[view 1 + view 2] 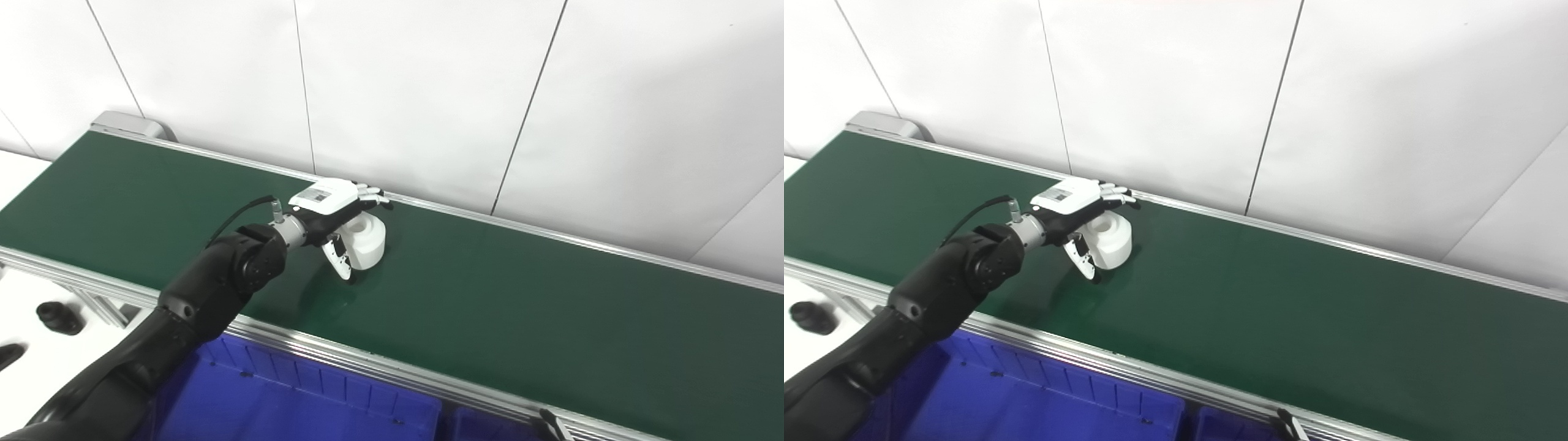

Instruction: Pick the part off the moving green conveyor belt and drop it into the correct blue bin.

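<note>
A white cylindrical part (371, 242) with a hole in its top stands on the green conveyor belt (520, 306), near the far rail. My left hand (334, 214) reaches over the belt and sits on the part's left side. Its fingers (370, 195) stretch flat above the part's top and its thumb (339, 257) points down along the near side. The hand is open around the part and I see no closed grasp. The part also shows in the right eye view (1113, 240). Only the tip of my right hand is in view, at the bottom edge.
A blue bin (294, 398) sits below the belt's near rail, under my left arm, and a second blue bin (484, 425) starts to its right. Black parts (58, 317) lie on the white table at the left. A white wall stands behind the belt.
</note>
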